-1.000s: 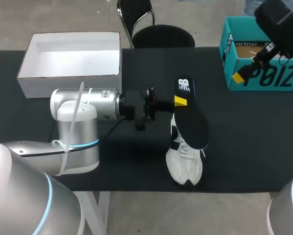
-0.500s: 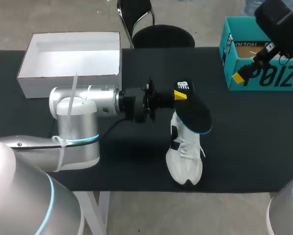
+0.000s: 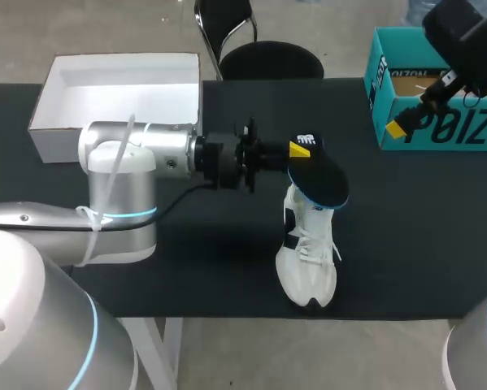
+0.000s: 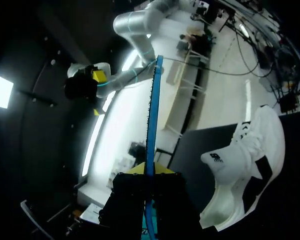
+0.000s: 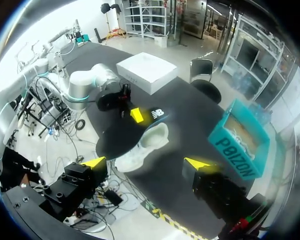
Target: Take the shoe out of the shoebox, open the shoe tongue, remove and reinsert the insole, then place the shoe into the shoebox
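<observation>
left end effector (image 3: 298,156): clamped on insole (image 3: 320,177) heel
insole: thin, floppy; hold by heel
right end effector (image 5: 147,164): fingers apart

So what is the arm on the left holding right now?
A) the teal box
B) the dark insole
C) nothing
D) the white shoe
B: the left gripper is shut on the dark insole, holding it over the white shoe.
</observation>
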You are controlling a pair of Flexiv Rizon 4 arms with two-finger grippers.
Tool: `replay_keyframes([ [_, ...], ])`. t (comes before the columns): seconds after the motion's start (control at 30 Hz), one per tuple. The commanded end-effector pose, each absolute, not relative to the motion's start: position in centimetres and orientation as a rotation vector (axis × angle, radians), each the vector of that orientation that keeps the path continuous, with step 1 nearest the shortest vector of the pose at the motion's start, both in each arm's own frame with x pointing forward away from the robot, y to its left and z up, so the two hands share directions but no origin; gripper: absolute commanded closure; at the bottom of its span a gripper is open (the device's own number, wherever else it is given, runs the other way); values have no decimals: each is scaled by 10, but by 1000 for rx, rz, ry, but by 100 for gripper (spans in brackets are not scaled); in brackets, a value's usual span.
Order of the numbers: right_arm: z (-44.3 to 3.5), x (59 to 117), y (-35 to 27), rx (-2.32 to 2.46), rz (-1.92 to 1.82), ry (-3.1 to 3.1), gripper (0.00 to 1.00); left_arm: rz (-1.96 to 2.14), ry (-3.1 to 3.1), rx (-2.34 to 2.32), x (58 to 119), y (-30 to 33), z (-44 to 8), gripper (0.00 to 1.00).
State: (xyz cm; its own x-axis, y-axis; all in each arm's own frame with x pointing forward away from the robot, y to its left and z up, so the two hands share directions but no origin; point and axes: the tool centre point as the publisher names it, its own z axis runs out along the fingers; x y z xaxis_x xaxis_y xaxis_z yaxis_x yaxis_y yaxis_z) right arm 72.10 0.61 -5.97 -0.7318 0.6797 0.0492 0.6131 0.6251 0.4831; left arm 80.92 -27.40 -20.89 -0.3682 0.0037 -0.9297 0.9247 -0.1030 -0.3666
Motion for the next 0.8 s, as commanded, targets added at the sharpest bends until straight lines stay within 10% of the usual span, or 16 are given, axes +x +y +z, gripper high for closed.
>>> replay_keyframes([
  [0.03, -60, 723, 7, 1084, 722, 2708, 0, -1569, 1420, 1072, 809, -275, -209, 100],
  [0.8, -60, 723, 7, 1084, 722, 2708, 0, -2480, 2168, 84, 806, -273, -205, 100],
])
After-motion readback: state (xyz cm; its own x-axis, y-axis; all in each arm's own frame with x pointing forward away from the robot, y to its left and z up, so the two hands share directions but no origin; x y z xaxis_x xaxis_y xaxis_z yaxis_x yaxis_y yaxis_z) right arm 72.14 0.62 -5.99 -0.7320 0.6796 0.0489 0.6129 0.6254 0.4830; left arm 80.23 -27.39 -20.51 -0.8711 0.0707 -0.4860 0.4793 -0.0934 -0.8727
